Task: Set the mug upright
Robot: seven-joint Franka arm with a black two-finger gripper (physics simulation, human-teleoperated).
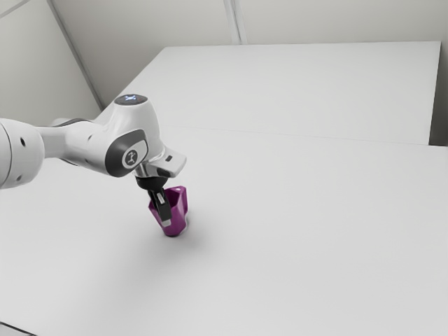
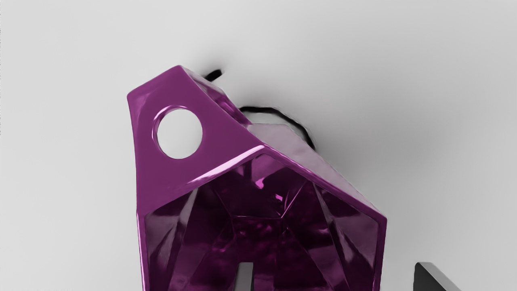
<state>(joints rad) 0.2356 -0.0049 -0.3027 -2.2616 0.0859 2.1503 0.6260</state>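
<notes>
The purple mug (image 1: 179,212) sat on the pale table (image 1: 294,231), below the arm's hand, on the exterior view's left side. Its mouth faced upward and its narrower bottom was down by the tabletop, though I could not tell whether the base was flat on it or a little tilted. The white arm (image 1: 84,143) came in from the exterior view's left, bent down at the wrist, and the black gripper (image 1: 165,220) pointed down at the mug. The gripper was spread wide and had no grip on anything: one finger (image 2: 244,278) was over the mug's mouth, and the other finger (image 2: 422,279) was outside it, with the mug's side wall between them. The outer finger stood apart from that wall. The handle (image 2: 157,178), a flat purple piece with a round hole through it, stuck out from the rim, and the pale tabletop showed through the hole. A thin dark curved line (image 2: 258,109) ran close along the mug's outer side, near the handle. Inside, the mug had flat, angled faces, dark and shiny.
</notes>
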